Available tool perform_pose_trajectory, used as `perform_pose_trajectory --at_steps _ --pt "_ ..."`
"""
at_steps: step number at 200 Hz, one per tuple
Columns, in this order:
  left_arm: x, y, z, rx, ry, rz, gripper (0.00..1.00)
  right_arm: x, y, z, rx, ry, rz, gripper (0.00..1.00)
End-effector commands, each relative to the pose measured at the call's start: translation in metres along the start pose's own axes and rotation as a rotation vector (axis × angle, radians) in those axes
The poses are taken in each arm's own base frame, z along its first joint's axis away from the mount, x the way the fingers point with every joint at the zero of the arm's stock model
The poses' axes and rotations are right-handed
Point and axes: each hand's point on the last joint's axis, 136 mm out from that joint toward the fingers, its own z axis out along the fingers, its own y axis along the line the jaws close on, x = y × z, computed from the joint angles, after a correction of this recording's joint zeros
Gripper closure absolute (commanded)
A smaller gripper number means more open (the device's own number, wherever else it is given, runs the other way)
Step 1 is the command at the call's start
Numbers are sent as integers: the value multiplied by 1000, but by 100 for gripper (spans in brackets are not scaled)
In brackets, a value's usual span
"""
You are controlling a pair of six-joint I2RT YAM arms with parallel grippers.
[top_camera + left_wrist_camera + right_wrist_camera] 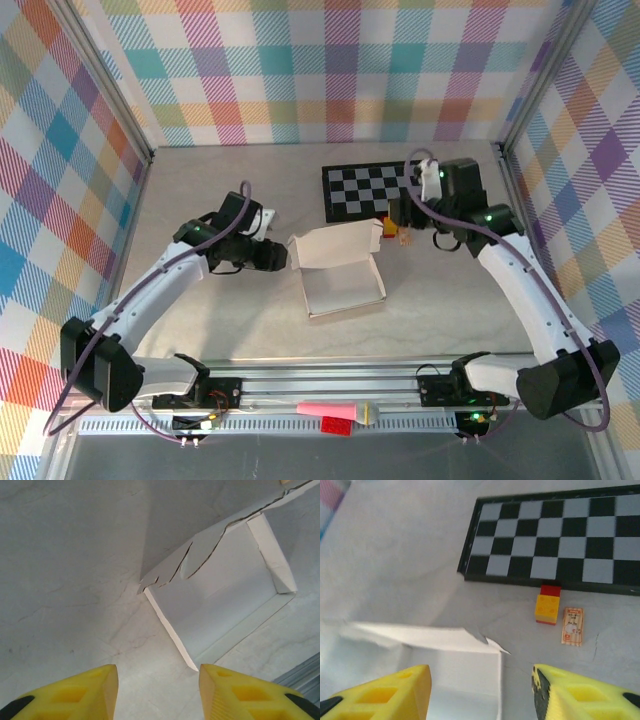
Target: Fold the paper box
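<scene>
Both of your grippers are part open, gripping nothing: left gripper point(158, 675) just left of the paper box point(342, 272), right gripper point(481, 675) by its far-right corner. Box sits dead centre, lid up.

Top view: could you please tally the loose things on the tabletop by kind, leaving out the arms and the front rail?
box: 1
checkerboard: 1
brick stack, yellow and red: 1
card, small and orange: 1
Total: 4
</scene>
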Motion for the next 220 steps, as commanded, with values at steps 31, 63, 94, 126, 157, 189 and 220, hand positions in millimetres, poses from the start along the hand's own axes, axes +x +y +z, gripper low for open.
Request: perform_pose_trajectory --at_steps 31,63,94,126,157,189,220 --pt "-25 -4 29 -39 -2 148 54 25 -7 31 -172 47 -321 40" --pt "-32 -3 40 -44 -8 151 55 44 -6 54 -258 126 -407 36" --pt "-34 -6 46 -31 1 145 57 52 -5 70 -321 192 -450 34" --pt "-34 -9 48 -14 9 146 60 49 -8 85 -324 211 -467 35" --pt "-35 -11 52 -19 22 145 62 49 -10 95 -322 228 -478 36" --pt "-37 -12 54 -29 26 142 66 55 -4 103 -340 254 -489 38" --pt "-38 -11 54 -37 27 137 71 52 -2 109 -319 252 -491 42"
